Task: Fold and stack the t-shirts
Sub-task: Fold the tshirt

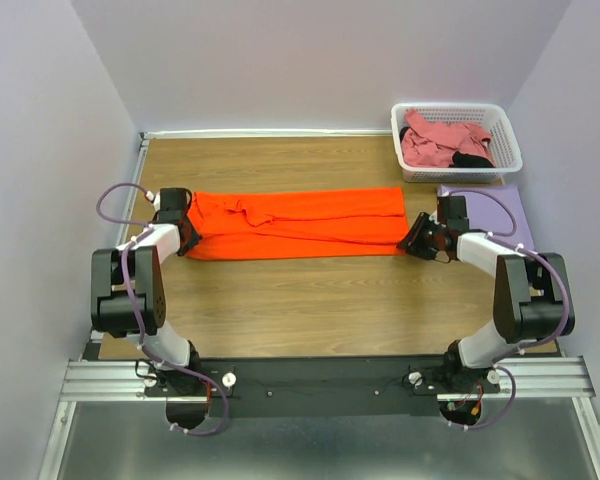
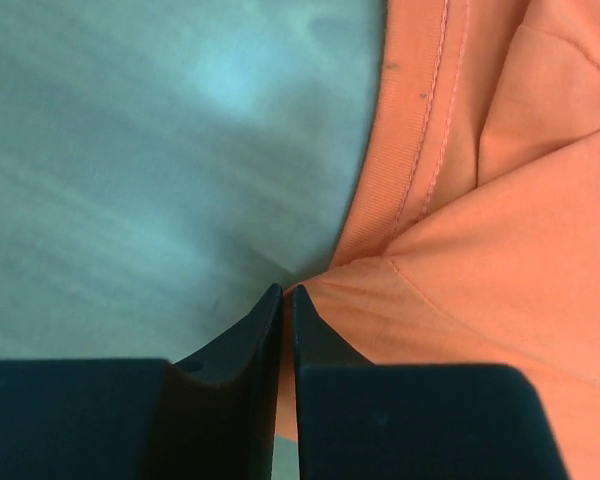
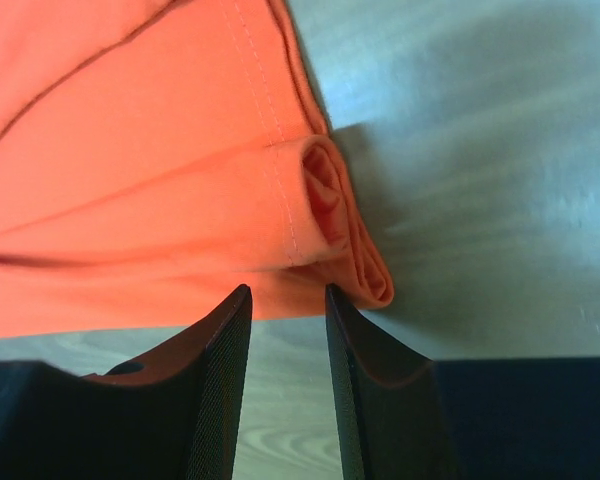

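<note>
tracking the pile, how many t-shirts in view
3: the orange t-shirt spread mid-table, the lavender t-shirt far right, the pink t-shirt in the basket. Black cloth there may hide another.

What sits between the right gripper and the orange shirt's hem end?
Nothing visible. The right gripper stands open at the bunched hem corner of the orange t-shirt; only the table shows beside it.

open table (image 1: 300, 310) nearside of orange t-shirt (image 1: 295, 222), basket (image 1: 455, 107) blocking far right corner, walls (image 1: 40, 150) flanking
</note>
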Available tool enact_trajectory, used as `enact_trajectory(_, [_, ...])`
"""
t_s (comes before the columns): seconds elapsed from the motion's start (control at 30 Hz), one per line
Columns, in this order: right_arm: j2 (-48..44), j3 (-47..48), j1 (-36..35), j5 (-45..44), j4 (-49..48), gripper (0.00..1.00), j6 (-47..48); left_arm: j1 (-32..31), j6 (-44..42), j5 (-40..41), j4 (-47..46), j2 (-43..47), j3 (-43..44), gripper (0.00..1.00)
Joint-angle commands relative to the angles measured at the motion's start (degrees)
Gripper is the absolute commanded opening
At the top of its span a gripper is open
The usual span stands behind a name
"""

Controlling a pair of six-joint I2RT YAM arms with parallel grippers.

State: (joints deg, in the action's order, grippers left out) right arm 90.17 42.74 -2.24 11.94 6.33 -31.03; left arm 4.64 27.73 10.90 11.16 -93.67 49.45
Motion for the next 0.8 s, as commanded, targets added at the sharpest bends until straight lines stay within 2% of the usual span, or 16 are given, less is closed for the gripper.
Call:
enact_trajectory(0.0, [-1.8, -2.4, 0.5, -2.2, 11.3, 0.43, 4.7, 0.8, -0.5, 1.1, 6.4, 3.5, -3.7, 0.16])
enact_trajectory(0.07, [-3.3, -1.3, 0.0, -0.6, 13.0, 0.44, 7.0, 0.8, -0.5, 1.1, 6.2, 7.2, -4.3, 0.20])
enact_trajectory(0.2, [-7.5, 3.7, -3.3, -3.1, 16.5, 0.46, 11.0, 0.8, -0.7, 2.2, 6.2, 13.7, -4.3, 0.33])
enact_trajectory(0.37, [-6.7, 9.3, -15.0, -10.2, 17.0, 0.52, 12.1, 0.1, -1.4, 1.7, 5.5, 21.9, -4.8, 0.49])
enact_trajectory(0.53, [-1.3, 13.8, -22.0, -16.0, 17.0, 0.54, 12.4, -4.5, -1.2, 0.4, 4.8, 27.0, -5.4, 0.51])
enact_trajectory(0.57, [0.5, 15.0, -23.9, -16.4, 17.0, 0.54, 12.3, -9.2, -0.9, 0.3, 4.8, 27.5, -5.1, 0.51])
enact_trajectory(0.77, [6.4, 19.1, -29.6, -20.7, 16.9, 0.53, 13.7, -24.0, 2.8, -0.9, 0.5, 23.8, -3.9, 0.47])
